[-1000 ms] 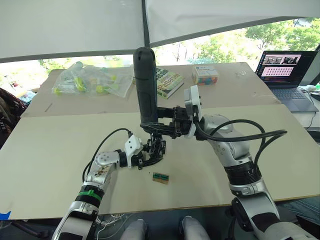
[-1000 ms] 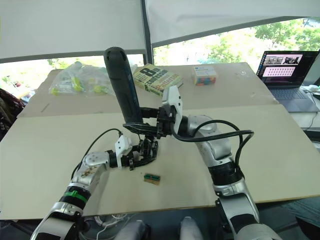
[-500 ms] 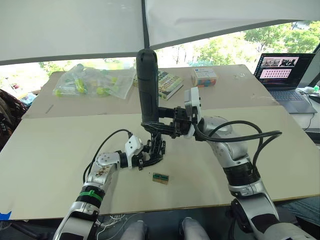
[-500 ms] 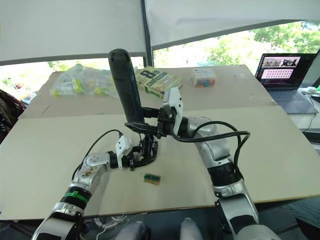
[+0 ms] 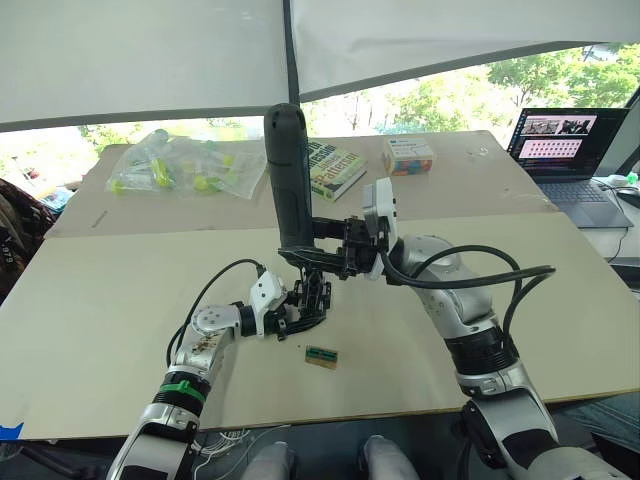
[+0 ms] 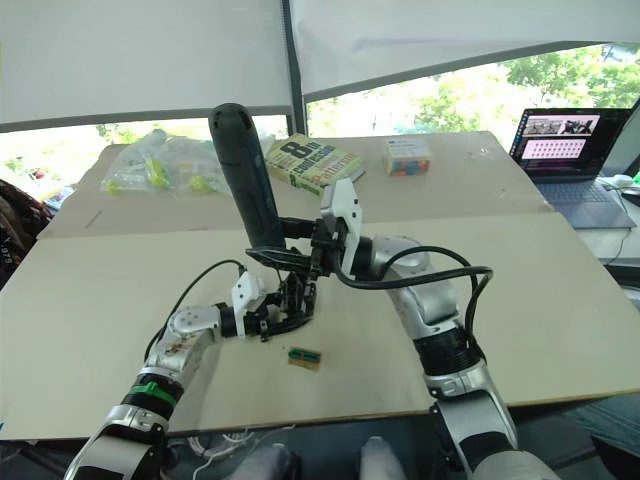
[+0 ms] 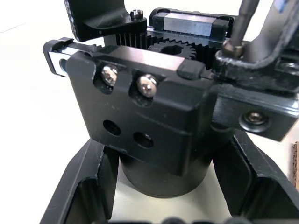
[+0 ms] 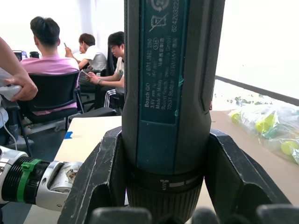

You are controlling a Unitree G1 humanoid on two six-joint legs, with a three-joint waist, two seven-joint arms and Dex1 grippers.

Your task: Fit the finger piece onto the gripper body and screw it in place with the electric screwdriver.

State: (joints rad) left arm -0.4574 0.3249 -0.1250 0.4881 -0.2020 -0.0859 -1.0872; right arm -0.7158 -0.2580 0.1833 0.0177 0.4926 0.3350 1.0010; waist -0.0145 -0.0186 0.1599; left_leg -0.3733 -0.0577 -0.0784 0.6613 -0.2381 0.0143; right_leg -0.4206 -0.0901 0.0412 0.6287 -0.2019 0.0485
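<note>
The electric screwdriver (image 5: pixel 288 175) stood nearly upright in the right gripper (image 5: pixel 322 255), jaws pinched round its lower barrel, rounded end tilted a little toward the robot's left. Directly under it, on the bench (image 5: pixel 100 290), the left gripper (image 5: pixel 305 310) had its jaws clamped on the round base of the gripper body (image 7: pixel 154 126). So the tool's long axis ran roughly down into the part, and the coming move appeared to turn on that line: bit over screw head, shaft square to the face being fastened.

In the left wrist view the thin metal bit (image 7: pixel 242 21) came down at the far corner of the gripper body, beside a black bracket that may have been the finger piece (image 7: pixel 257 65) already seated; that could not be settled. Whether the bit's tip sat in a screw head was hidden. Two silvery screws (image 7: pixel 128 80) showed on the near face, with two open holes below them.

A small tan-and-green block (image 5: pixel 321 356) lay on the bench just beside the left gripper, nearer the robot. The right arm carried the tool; the left served only as the vise.
</note>
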